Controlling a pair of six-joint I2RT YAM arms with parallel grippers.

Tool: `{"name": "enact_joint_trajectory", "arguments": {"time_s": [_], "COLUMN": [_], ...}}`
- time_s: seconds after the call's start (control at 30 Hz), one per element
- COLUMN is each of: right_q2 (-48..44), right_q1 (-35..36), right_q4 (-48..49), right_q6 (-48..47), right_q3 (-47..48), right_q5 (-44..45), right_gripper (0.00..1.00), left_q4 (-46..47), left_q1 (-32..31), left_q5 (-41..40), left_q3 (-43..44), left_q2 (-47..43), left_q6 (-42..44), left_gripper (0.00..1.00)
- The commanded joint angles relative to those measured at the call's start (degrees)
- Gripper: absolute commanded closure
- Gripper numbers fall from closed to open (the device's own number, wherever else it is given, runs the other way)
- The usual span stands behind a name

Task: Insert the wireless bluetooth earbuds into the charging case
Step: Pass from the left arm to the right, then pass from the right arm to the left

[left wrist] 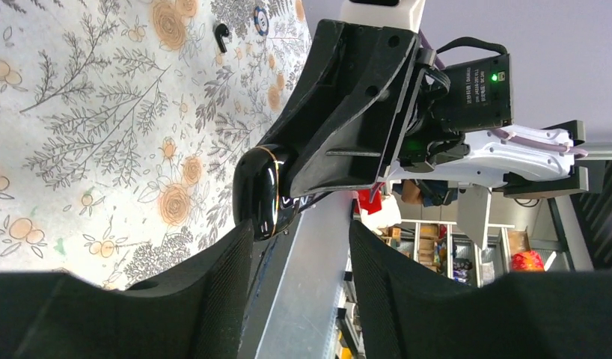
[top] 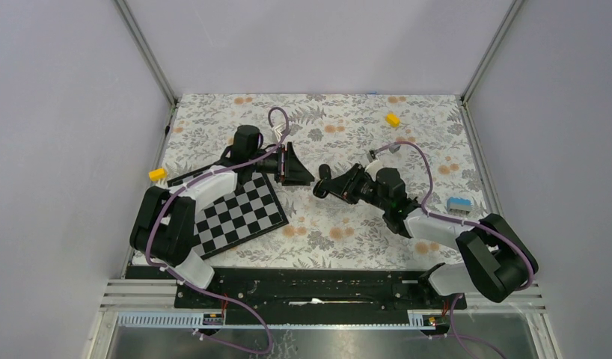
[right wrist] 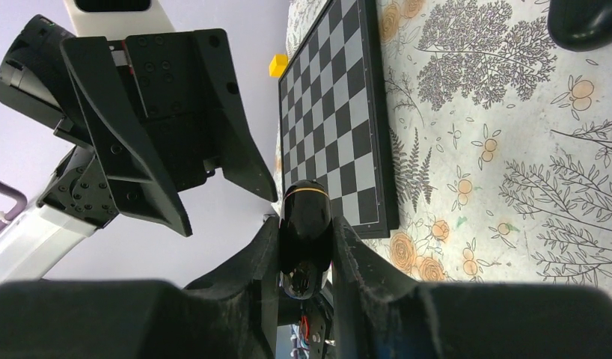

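The left claw (left wrist: 299, 247) stands released, its jaws apart with nothing between them, hanging above the flowered worktop (top: 340, 120) beside the chessboard (top: 239, 213) and pointing at the charging case (right wrist: 306, 213). The case is off the worktop, between the two arms, and is clenched end-on in the right claw (right wrist: 304, 250). A thin orange line runs round its body, which I take for the seam of a closed lid.

So I judge the step to be presenting the case, with no bud going in yet. The next move seems to call for the free left claw to take hold of the case, and the right one then to let it go.

A small black hooked earbud (left wrist: 222, 34) lies on the worktop, well apart from both claws. I cannot find the second earbud for certain. The inside of the case is hidden, so I cannot tell whether it holds anything. A dark rounded shape (right wrist: 587, 19) is cut off by the edge of the right wrist view, and I cannot tell what it is.
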Motion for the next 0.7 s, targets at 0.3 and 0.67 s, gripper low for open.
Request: {"name": "enact_joint_trajectory", "arguments": {"time_s": [0.3, 0.67], "right_q2": [2.13, 3.43], "right_q1": [0.30, 0.30], "right_q4": [26.41, 28.90], "right_q6": [3.84, 4.71], "right_q3": [-3.19, -2.64], "right_q5": [-6.77, -8.35], "right_gripper": [1.00, 1.00], "left_q4": [7.91, 37.42], "left_q1": [0.01, -0.08], "left_q5": [4.77, 6.70], "left_q3": [-5.27, -9.89], "left_q2": [0.02, 1.12], "left_q6": [-2.67, -22.54], "left_gripper": [0.45, 0.51]}}
